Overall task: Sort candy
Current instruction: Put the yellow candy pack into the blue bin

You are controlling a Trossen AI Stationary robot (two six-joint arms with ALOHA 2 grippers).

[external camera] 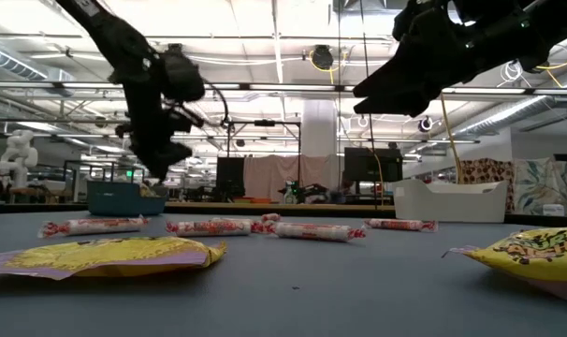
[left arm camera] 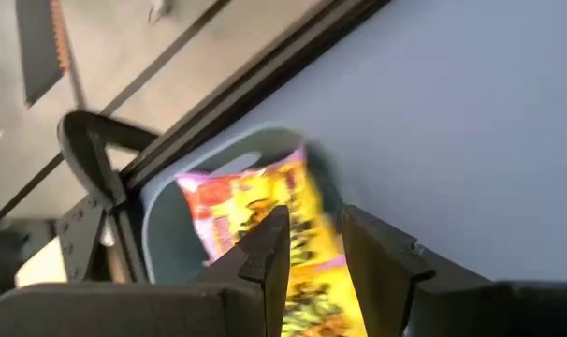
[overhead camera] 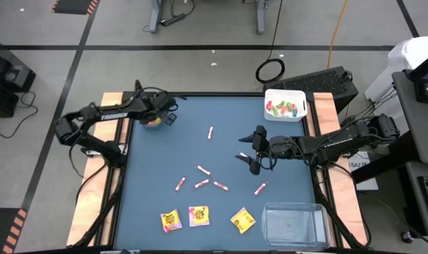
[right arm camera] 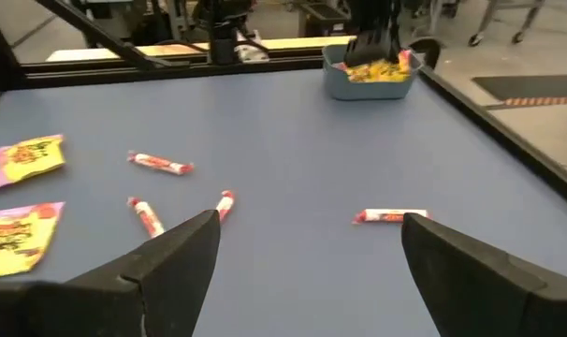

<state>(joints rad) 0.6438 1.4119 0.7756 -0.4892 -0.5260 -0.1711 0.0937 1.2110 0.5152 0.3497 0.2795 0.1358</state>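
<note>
My left gripper is over the teal bin at the table's far left, shut on a yellow packet with red-pink print. My right gripper hangs open above the table's middle right, holding nothing. Several pink-white sticks lie flat on the blue mat, one just ahead of my right fingers, others around. Three yellow packets lie flat near the front edge. The white bin at the far right holds green and red wrapped pieces. My left gripper pinches the yellow packet between its two fingers, at the packet's near part. The fingers slant down from above toward the bin. The packet's far end reaches into the teal bin; whether it rests on the bin's floor does not show.
A clear bin stands at the front right corner. Wooden side rails border the mat. Open mat lies between the sticks and the teal bin. In the low view the room's stands and screens show beyond the far edge.
</note>
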